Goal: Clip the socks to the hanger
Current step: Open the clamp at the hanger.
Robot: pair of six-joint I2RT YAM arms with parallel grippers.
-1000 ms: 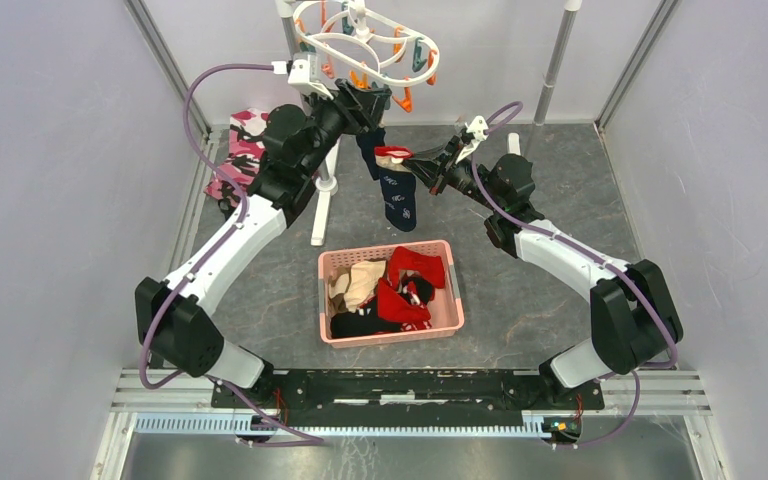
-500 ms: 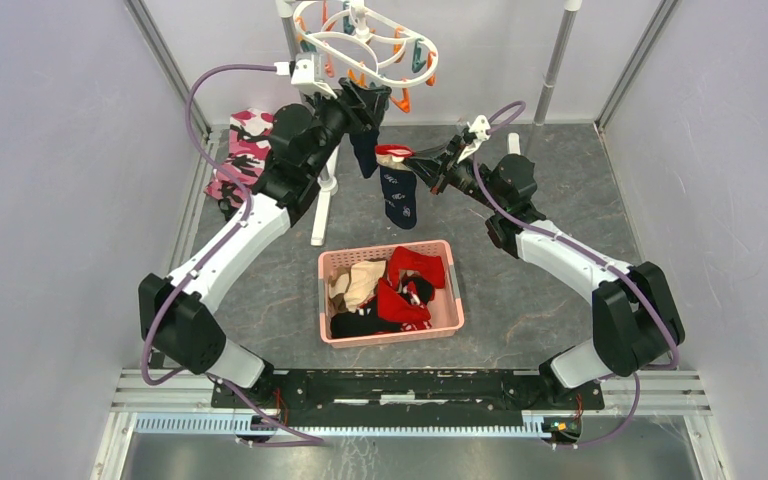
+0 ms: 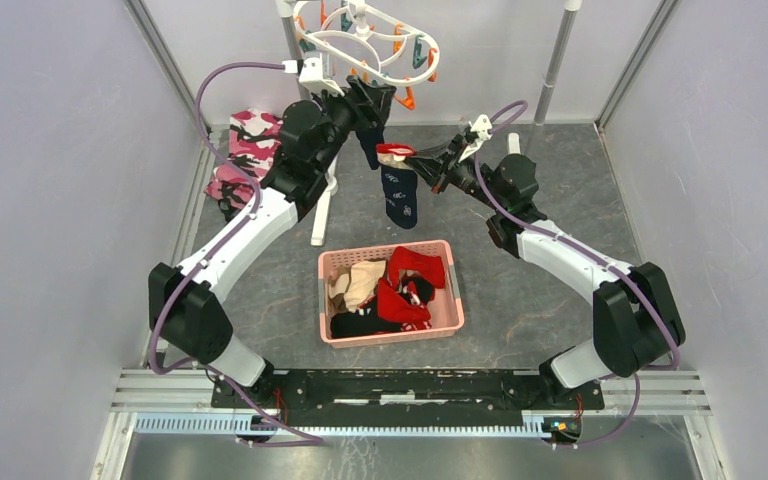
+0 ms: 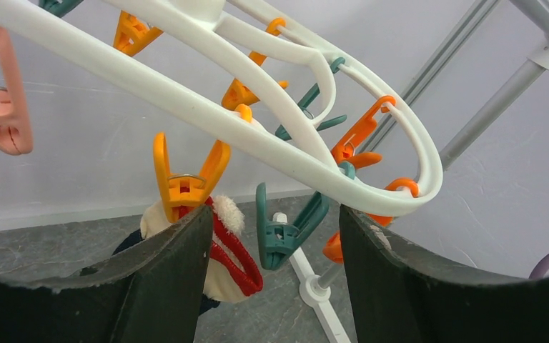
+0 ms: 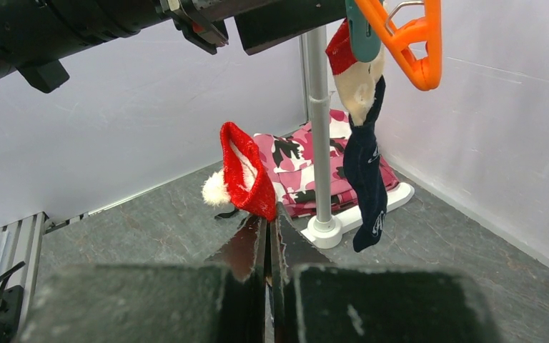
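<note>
The right gripper (image 5: 268,221) is pinching a soft, light, floppy sock (image 5: 246,179) by its thick red cuff, likely the surest hold, just beyond its fingertips. The left gripper (image 4: 273,218) is gaping wide beneath the hanger (image 4: 271,141).

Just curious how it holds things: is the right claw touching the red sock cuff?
Touching. Right wrist view shows the right gripper shut, the red sock cuff pinched between its fingertips.

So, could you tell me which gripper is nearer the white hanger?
Left. The left gripper is open just under the hanger; the right gripper is lower, off to the side, holding a red-cuffed sock.
</note>
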